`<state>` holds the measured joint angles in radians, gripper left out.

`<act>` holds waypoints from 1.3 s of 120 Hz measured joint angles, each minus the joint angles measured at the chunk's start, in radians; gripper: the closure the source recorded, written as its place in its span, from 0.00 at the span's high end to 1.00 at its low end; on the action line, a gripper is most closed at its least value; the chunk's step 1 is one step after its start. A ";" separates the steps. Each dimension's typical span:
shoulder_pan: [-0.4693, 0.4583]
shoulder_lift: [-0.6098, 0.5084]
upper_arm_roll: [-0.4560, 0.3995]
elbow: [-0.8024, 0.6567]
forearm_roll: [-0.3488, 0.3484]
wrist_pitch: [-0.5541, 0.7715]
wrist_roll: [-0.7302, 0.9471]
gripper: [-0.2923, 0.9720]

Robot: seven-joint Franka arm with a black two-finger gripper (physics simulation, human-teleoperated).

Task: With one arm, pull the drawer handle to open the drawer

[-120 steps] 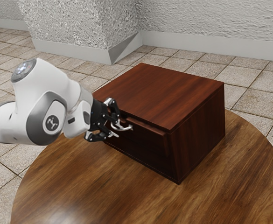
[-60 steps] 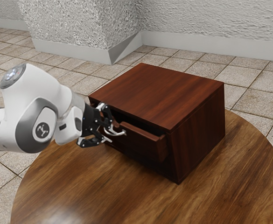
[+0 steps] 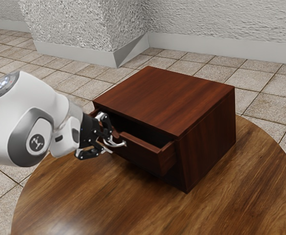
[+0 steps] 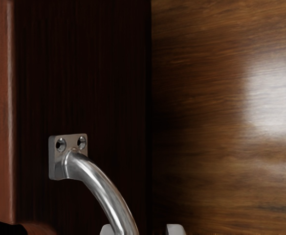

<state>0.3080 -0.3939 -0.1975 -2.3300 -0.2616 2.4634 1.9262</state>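
Clearly, left of frame centre, the gripper [image 3: 104, 142] has its jaws clamped around the metal handle [image 3: 116, 143] of the partly open drawer [image 3: 145, 152].

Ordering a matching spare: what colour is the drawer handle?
Shiny silver metal. The handle shows best in the wrist view, against the dark reddish-brown drawer front.

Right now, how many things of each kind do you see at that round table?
Wooden cabinet: 1
Open drawer: 1
Metal handle: 1
Round wooden table: 1
Robot arm: 1
Total: 5
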 joint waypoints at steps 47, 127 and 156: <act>0.005 -0.059 0.000 -0.044 0.000 -0.009 0.001 0.22; 0.011 -0.150 0.002 -0.118 -0.009 -0.027 0.002 0.20; 0.013 -0.186 0.004 -0.142 -0.013 -0.037 0.002 0.19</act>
<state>0.3212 -0.5799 -0.1936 -2.4720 -0.2744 2.4268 1.9286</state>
